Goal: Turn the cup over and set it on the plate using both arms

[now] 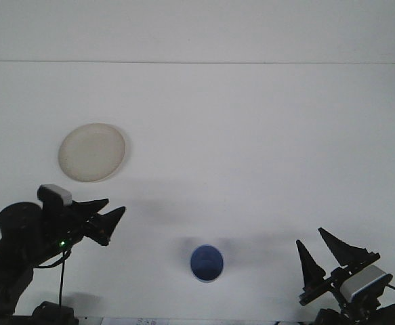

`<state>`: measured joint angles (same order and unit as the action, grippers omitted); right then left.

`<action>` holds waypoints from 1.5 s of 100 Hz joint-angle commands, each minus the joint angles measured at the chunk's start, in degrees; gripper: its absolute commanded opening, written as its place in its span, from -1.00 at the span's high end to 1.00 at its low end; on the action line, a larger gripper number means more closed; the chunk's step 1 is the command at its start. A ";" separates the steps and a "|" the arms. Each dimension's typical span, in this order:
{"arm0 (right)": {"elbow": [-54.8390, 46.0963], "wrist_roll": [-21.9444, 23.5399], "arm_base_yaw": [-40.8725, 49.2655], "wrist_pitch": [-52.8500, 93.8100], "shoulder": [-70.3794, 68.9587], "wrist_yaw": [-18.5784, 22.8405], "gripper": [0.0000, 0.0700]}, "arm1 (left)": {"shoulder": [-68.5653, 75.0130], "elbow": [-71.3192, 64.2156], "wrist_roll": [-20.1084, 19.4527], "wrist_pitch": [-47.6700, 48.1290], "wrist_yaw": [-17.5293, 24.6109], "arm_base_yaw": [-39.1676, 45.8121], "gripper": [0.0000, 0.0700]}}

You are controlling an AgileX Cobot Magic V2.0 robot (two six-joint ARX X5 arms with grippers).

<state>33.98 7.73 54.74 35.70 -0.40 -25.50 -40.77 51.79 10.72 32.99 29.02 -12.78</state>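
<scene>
A small blue cup point(206, 263) stands on the white table near the front edge, its open mouth facing up. A round cream plate point(92, 152) lies at the left, farther back. My left gripper point(110, 215) is open, its dark fingers pointing right, between the plate and the cup and about a hand's width left of the cup. My right gripper point(322, 245) is open at the front right corner, fingers pointing up and back, well to the right of the cup. Neither gripper holds anything.
The white table point(251, 149) stretches back to a pale wall; its far edge runs across the top of the view. Cables hang under the left arm at the front left corner.
</scene>
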 commanded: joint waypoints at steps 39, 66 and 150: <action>0.39 -0.50 0.63 -0.39 -0.02 -0.02 -0.11 | -30.38 15.93 -5.62 11.30 -12.13 -32.52 -0.35; 0.39 -0.50 0.63 -0.35 -0.02 -0.04 -0.11 | -42.14 19.63 -6.45 8.79 -15.98 -40.26 -0.35; 0.39 -0.48 0.63 -0.35 -0.02 -0.04 -0.11 | -51.56 20.11 -7.32 8.04 -16.17 -44.61 0.97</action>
<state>33.98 7.70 54.74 35.70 -0.40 -25.50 -91.85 70.37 3.86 40.93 12.95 -56.71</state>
